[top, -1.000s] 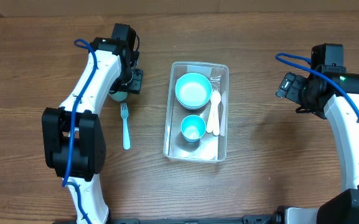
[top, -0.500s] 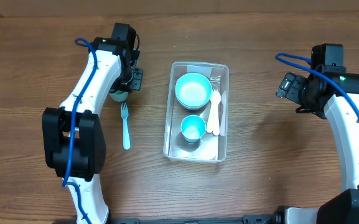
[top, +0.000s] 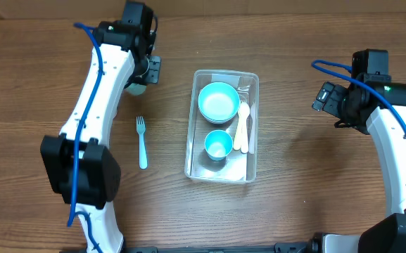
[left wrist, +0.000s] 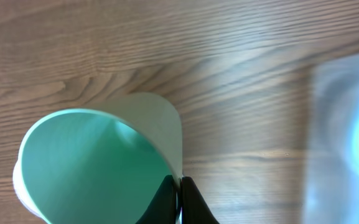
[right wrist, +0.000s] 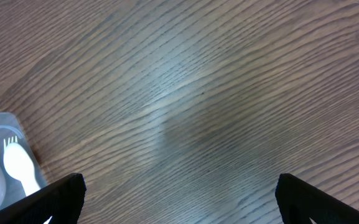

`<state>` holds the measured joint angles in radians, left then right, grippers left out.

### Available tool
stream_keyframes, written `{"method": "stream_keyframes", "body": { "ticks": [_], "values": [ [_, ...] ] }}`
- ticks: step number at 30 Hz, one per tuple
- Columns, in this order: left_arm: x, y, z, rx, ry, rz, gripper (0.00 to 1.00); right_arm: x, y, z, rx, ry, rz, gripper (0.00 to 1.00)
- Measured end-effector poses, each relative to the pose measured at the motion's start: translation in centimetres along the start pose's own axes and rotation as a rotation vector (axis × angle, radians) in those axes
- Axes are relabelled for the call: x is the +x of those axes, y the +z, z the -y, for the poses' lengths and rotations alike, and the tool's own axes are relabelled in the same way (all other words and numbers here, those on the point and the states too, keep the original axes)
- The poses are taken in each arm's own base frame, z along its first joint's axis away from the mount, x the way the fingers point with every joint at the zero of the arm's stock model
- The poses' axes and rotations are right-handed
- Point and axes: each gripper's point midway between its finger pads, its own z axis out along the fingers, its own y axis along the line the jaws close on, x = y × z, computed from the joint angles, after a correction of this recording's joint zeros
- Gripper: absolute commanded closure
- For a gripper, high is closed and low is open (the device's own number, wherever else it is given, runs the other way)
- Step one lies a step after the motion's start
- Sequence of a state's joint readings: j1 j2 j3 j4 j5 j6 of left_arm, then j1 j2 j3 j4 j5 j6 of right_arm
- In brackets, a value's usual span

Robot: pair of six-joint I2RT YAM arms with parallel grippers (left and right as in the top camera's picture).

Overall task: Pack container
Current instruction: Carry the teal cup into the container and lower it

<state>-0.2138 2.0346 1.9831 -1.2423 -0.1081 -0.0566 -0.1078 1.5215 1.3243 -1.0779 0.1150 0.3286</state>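
- Container (top: pixel 231 169): centre of your overhead frame, holding a teal bowl (top: pixel 219 102), small teal cup (top: pixel 218 145) and cream spoon (top: pixel 243 126).
- Left gripper (left wrist: pixel 180 193): upper left, jaws clamped on a green cup (left wrist: pixel 86 162) at its rim.
- Right gripper (right wrist: pixel 179 199): right edge, jaws wide apart, holding nothing.
- Blue fork (top: pixel 141 142): on the table, left of the container.
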Motion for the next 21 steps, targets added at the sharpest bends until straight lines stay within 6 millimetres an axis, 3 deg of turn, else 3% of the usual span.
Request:
{"method": "stream_keyframes", "body": {
  "ticks": [4,9,14,21],
  "values": [
    [0.1,-5.5,4.4,0.049,0.070,0.091,0.96,0.0,0.0,0.0,0.000,0.000,0.000,0.00],
    [2.6,-11.1,12.0,0.144,0.178,0.165,0.96,0.0,0.0,0.0,0.000,0.000,0.000,0.00],
    [5.8,-12.7,17.6,0.219,0.252,0.140,0.96,0.0,0.0,0.0,0.000,0.000,0.000,0.00],
    [9.0,-12.6,21.5,0.260,0.296,0.076,0.96,0.0,0.0,0.0,0.000,0.000,0.000,0.00]
  ]
}}
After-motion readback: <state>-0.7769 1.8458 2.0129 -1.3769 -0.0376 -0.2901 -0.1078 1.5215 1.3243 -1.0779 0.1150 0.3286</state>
